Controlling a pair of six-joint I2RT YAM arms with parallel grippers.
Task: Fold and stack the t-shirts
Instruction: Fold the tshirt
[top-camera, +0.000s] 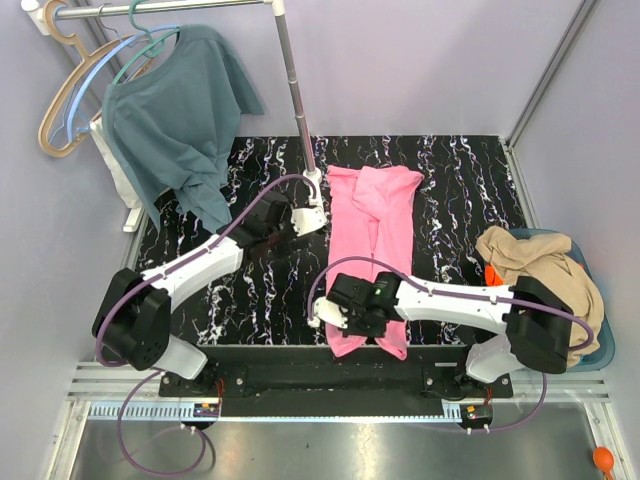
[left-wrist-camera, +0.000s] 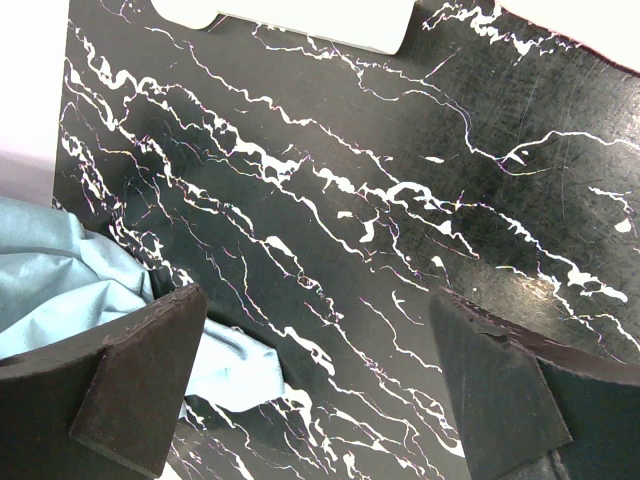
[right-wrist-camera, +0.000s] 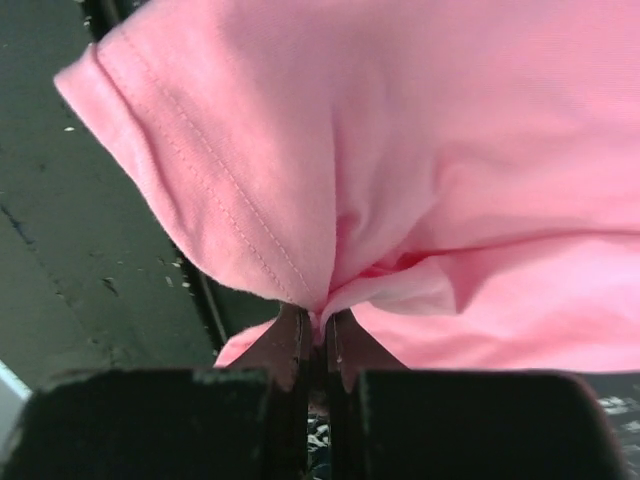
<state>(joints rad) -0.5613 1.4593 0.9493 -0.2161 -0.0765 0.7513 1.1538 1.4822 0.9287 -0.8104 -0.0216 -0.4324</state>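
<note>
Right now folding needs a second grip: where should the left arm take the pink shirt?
Likely the far left corner of the pink shirt, from the left: that edge faces the open left gripper; the right gripper pinches the near end.

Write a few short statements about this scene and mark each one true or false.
1. The right gripper is shut on the pink t-shirt. True.
2. The left gripper grips the teal shirt. False: it is open, holding nothing, above the table.
3. The tan t-shirt lies in the blue basket. True.
4. The teal shirt lies folded on the table. False: it hangs from a hanger on the rail.
</note>
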